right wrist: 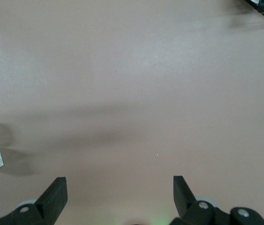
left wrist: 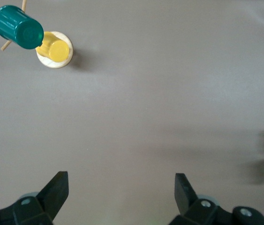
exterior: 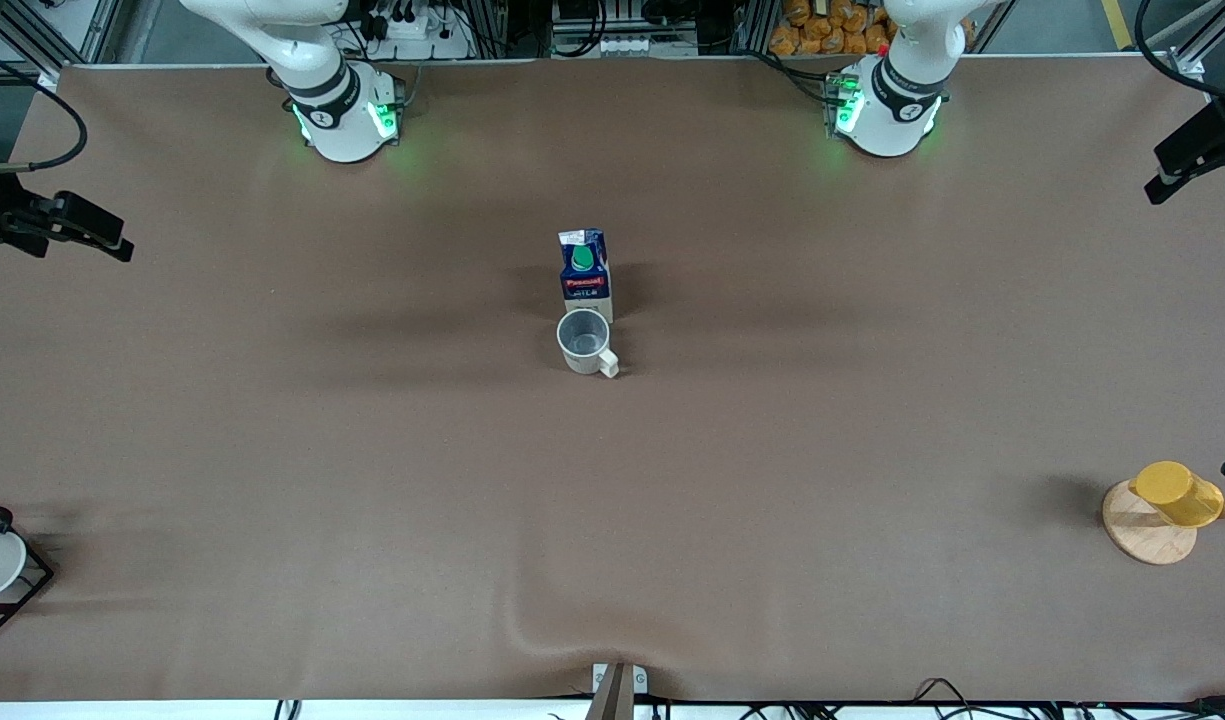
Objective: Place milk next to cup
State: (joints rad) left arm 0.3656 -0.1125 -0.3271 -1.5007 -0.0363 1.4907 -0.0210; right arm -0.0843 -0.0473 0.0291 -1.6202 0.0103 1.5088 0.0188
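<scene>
Fingers [left wrist: 56,190] spread; milk [exterior: 584,275] label reads "Pascual".

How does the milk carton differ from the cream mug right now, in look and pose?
The milk is a tall, boxy carton, dark blue over white with a red band and a closed green cap; the cup is round, low, cream-white and open-topped with a grey inside. The cup has a side handle, the milk none. The milk stands farther from the front camera. Both stand upright mid-table, one behind the other.
</scene>
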